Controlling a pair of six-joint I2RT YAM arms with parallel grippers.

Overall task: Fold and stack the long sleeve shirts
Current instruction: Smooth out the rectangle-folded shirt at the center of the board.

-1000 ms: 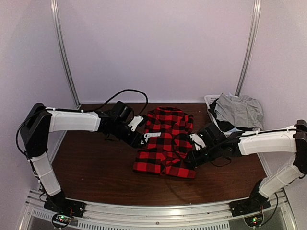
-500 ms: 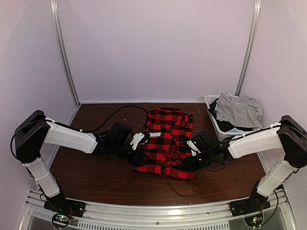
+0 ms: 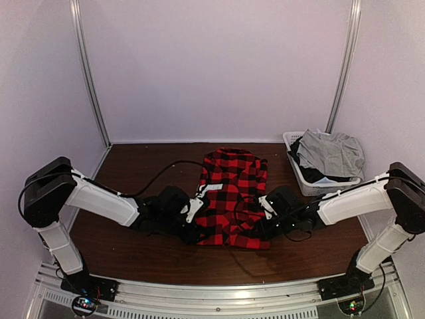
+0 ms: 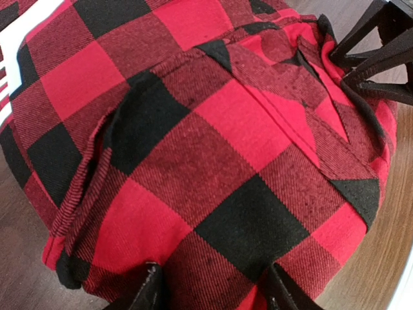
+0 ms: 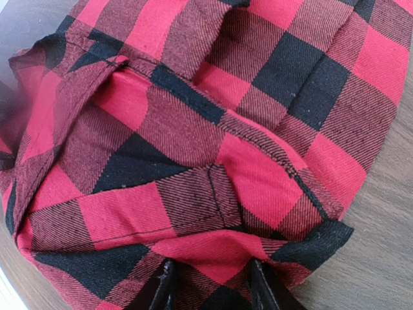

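My left hand [image 4: 213, 294] is part open at the near left edge of the shirt [image 3: 231, 193]. My right hand [image 5: 210, 284] is part open at the near right edge, and cloth hides the fingertips. The shirt lies bunched mid-bench [image 3: 133, 173], flat between both hands.

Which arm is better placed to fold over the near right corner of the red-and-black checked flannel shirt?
Right: the right gripper is part open at that corner of the red-and-black checked flannel shirt; the left gripper is part open at the opposite near corner.
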